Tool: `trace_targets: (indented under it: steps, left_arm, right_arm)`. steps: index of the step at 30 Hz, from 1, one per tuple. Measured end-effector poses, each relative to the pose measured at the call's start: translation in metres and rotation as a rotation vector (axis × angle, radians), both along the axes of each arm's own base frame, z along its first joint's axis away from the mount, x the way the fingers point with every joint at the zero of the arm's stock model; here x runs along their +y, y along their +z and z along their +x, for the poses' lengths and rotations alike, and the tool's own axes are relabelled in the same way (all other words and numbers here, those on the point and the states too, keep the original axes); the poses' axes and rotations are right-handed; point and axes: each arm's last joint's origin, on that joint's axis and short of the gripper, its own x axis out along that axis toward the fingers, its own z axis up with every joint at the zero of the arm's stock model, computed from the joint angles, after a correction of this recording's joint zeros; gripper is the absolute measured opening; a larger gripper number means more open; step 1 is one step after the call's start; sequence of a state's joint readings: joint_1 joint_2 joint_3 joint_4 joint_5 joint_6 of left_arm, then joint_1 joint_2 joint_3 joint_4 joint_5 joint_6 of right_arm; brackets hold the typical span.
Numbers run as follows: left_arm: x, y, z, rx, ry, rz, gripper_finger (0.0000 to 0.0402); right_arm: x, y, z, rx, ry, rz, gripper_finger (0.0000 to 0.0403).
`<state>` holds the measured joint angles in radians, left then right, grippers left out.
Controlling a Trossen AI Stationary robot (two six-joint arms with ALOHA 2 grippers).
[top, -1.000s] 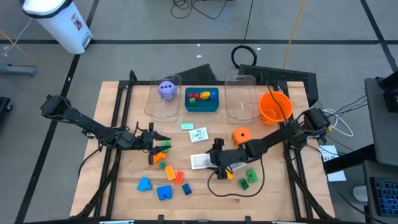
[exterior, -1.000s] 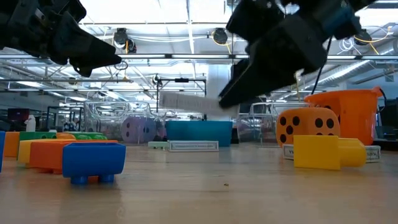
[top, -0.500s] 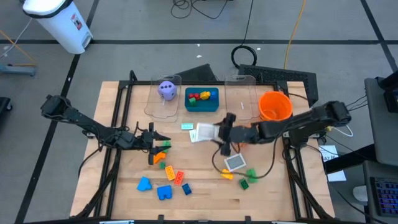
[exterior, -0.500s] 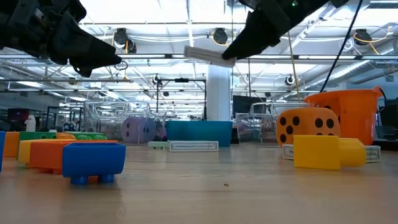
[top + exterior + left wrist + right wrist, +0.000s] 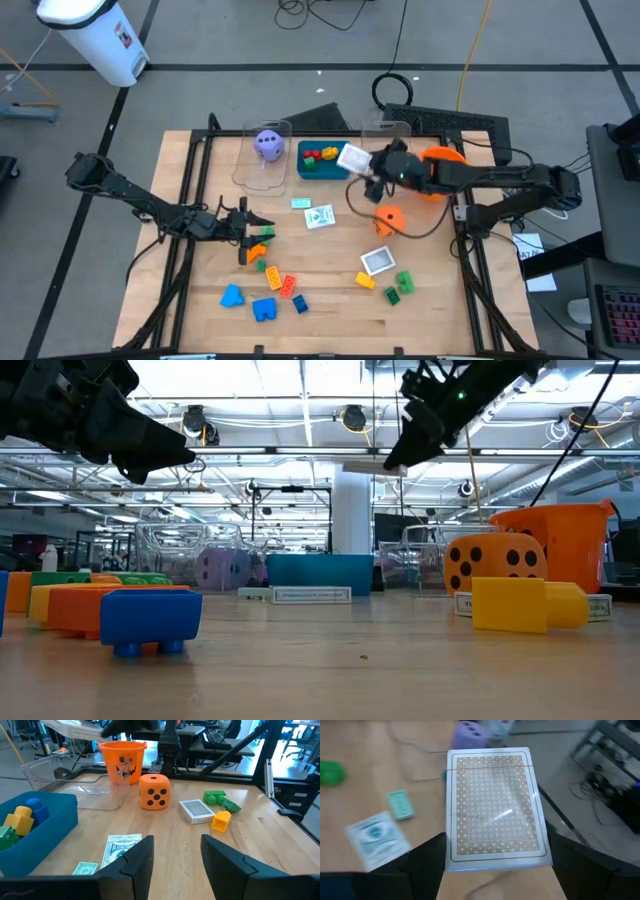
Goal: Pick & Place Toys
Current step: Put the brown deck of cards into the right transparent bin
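One card deck (image 5: 494, 807) rides pinched in the right hand (image 5: 365, 165), upper centre; keep it level, release low over the clear bin (image 5: 388, 160).

Left hand (image 5: 172, 852), left of centre, hangs spread, empty.

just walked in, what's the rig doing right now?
Toy sorting, mid-carry. The right end effector holds a flat white card box in the air, between the teal tray and the clear bin beside the orange bowl. The left end effector hangs empty, fingers apart, over the bricks on the left of the table. The purple die sits in the other clear bin; the orange die, cards and more bricks lie loose.
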<state>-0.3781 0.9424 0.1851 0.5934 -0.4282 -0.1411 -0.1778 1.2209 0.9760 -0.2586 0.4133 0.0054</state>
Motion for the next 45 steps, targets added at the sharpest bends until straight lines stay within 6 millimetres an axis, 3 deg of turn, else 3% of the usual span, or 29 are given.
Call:
trace_targets:
  steps: [15,22,36,45]
  left_arm:
    - [0.003,0.000,0.001,-0.002,0.019,-0.001,0.0170]
    - [0.008,0.000,0.002,0.003,0.043,0.029,0.0171]
    - [0.027,-0.001,0.006,0.023,0.136,0.060,0.0170]
    - [0.035,-0.002,0.008,0.034,0.130,0.053,0.0170]
  right_arm:
    - [-0.086,-0.007,-0.048,0.060,-0.150,0.177,0.0303]
    - [-0.113,-0.014,-0.066,0.081,-0.161,0.228,0.0303]
    - [-0.137,-0.060,-0.052,0.262,-0.119,0.302,0.0303]
    - [-0.155,-0.075,-0.052,0.293,-0.140,0.312,0.0303]
